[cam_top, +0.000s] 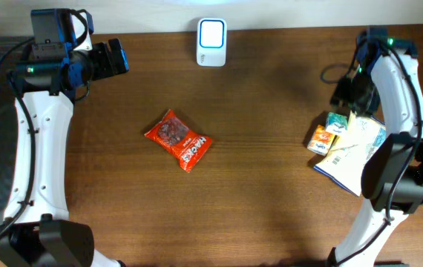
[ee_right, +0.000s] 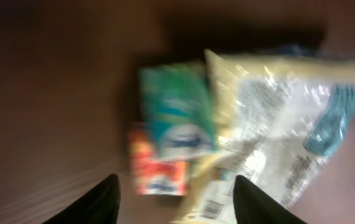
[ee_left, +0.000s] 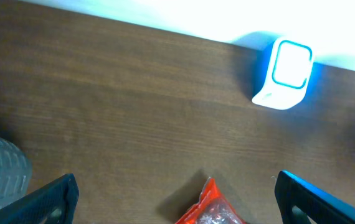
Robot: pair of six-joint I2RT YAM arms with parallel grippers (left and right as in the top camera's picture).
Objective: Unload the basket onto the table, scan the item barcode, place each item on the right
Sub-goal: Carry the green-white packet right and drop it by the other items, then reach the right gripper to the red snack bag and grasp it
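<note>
Judging progress, I see nothing at the scanner yet: the red snack packet lies mid-table, well apart from it (untouched, I think). The left gripper is spread wide and empty. The right gripper hangs parted over the packet pile, holding nothing. The dark wooden table is otherwise bare but for a grey basket at the left.

Centre: red snack packet lies alone; I pass all round.
Far edge: scanner.
My right: packet pile.
</note>
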